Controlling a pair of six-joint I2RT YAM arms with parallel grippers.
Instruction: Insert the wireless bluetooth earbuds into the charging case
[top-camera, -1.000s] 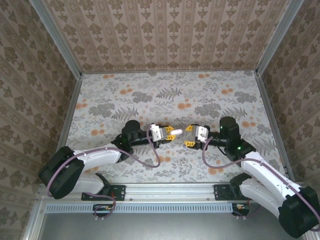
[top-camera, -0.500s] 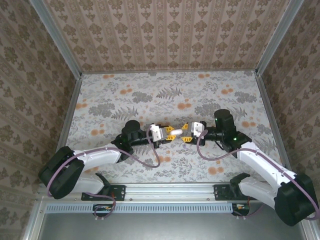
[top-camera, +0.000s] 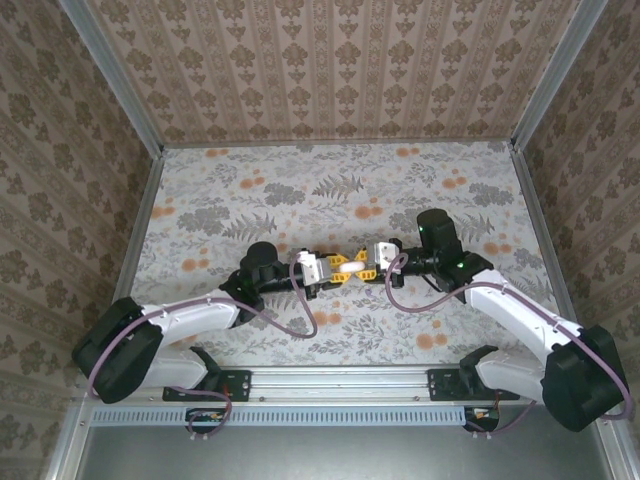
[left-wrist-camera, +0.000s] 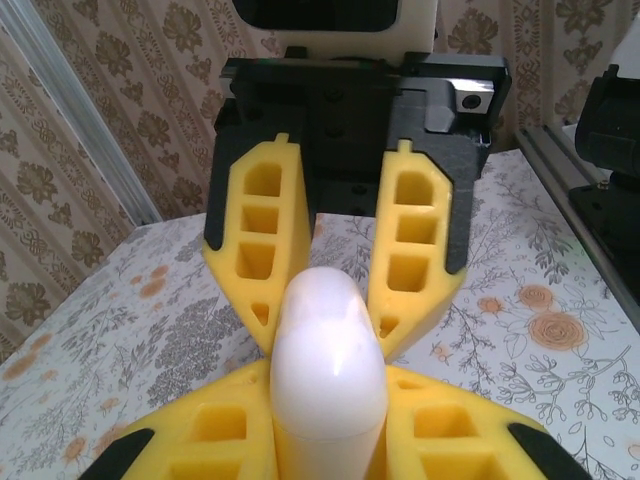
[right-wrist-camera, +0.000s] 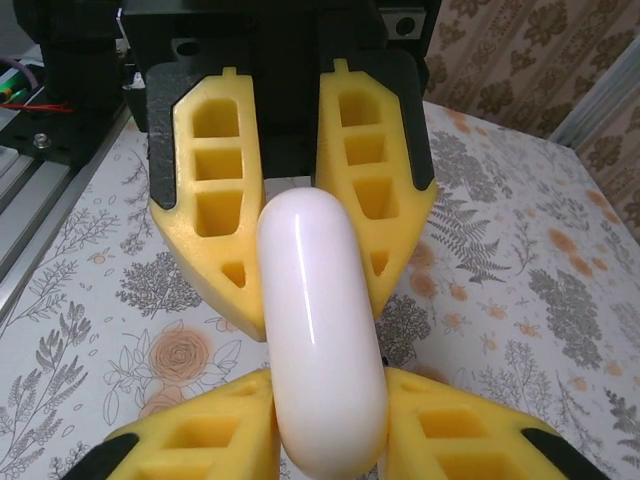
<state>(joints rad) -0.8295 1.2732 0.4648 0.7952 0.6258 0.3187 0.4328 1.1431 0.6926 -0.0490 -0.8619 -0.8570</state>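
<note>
At the middle of the table (top-camera: 250, 190), the charging case (top-camera: 352, 267), long axis running left to right, is clamped at its left end by the left gripper (top-camera: 338, 268), the right gripper closing around its right end.

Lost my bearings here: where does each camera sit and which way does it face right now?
Top external: above and behind the robot, looking down on the table; left arm and right arm show.
Left wrist: on the left arm, looking along the left gripper at the right gripper; own yellow fingers at bottom.
Right wrist: on the right arm, facing the opposite way; own fingers at bottom.
Shared: all three show the white charging case between both grippers.
</note>
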